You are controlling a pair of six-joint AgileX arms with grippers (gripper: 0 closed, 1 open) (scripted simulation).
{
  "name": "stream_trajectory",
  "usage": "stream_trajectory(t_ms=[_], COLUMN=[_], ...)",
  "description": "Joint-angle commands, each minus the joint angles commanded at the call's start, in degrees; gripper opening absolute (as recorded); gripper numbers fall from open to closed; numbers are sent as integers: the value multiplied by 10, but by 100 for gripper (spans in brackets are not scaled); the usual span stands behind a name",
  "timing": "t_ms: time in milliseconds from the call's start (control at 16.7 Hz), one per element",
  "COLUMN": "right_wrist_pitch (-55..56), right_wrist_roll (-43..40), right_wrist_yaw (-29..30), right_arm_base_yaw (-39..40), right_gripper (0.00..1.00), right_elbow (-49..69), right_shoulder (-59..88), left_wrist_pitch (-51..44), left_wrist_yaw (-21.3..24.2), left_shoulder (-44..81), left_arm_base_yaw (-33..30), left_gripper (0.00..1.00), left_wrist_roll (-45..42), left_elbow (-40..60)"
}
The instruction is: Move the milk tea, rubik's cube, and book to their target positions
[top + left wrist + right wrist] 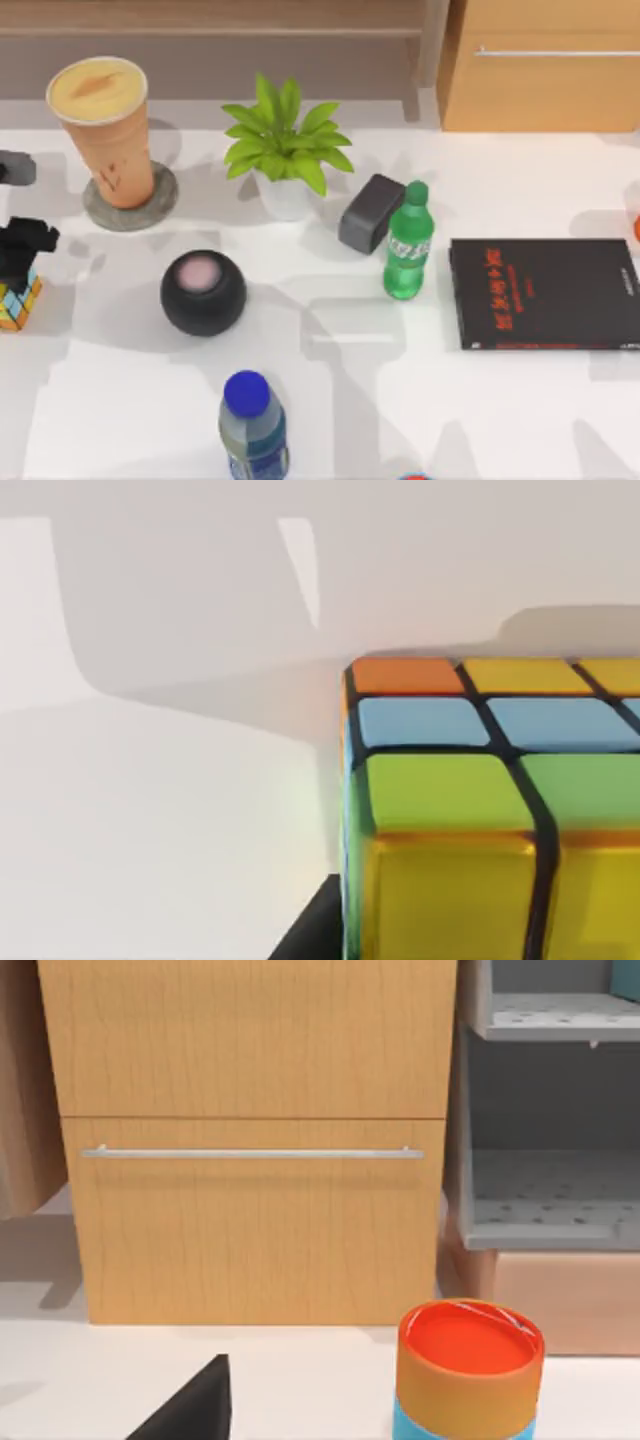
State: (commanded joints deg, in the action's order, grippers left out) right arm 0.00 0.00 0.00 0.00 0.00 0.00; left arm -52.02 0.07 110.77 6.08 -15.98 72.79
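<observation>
The white table (360, 400) runs back to a wooden drawer cabinet (540, 70) at 1 o'clock and a low shelf at 12. The milk tea (105, 125) stands on a grey coaster (130, 205) at 10 o'clock; the rubik's cube (15, 300) sits at 9 o'clock on the table's left edge under the left gripper (22, 250), and I cannot tell how its fingers stand. In the right wrist view, an orange-topped can (468, 1370) stands before the cabinet.
</observation>
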Motion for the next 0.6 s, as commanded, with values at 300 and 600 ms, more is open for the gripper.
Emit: stream_trajectory(t_ms=[300,600], right_wrist_pitch=[0,0], right_wrist_roll=[0,0], right_wrist_yaw=[0,0], right_arm_base_yaw=[0,0], right_gripper=[100,100], right_elbow=[0,0], right_shoulder=[0,0], left_wrist_pitch=[0,0], left_wrist_yaw=[0,0], left_shoulder=[0,0], left_arm_base_yaw=[0,0], left_gripper=[2,0], left_wrist_roll=[0,0], left_elbow=[0,0])
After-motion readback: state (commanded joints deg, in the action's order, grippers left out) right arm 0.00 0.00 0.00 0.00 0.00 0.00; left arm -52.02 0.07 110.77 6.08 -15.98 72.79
